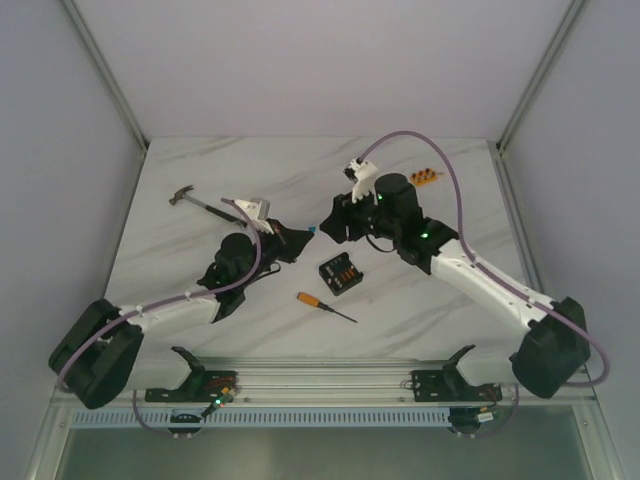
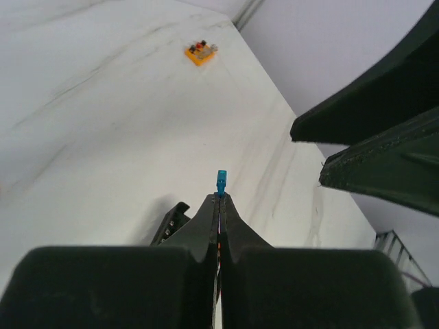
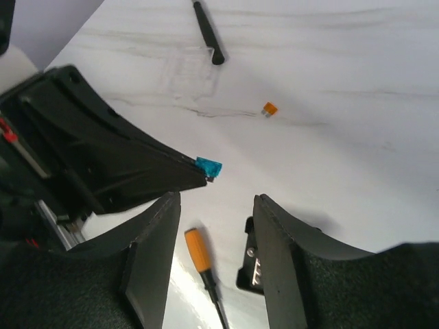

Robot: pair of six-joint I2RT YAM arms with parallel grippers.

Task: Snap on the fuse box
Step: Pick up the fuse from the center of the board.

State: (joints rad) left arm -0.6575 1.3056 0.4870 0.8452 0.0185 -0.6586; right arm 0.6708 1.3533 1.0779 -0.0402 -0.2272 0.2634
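Handover step, apparently: left gripper (image 2: 219,200) pinches blue fuse (image 2: 221,182) beyond fuse box (image 1: 340,272), right gripper (image 3: 218,200) spread; next, close right gripper on the fuse.

The table (image 1: 300,170) is white with thin grey lines in it, like marble, and soft, even light falls on it, so the shadows are pale. Plain light grey walls stand close around the table: a back wall (image 1: 330,60), a left wall (image 1: 45,150) and a right wall (image 1: 605,150), with a left post (image 1: 108,70) and a right post (image 1: 541,70) of thin metal going up from its far corners. Along the table's near edge lies a long metal rail (image 1: 330,380), and just past that a white strip (image 1: 320,415) with small slots.
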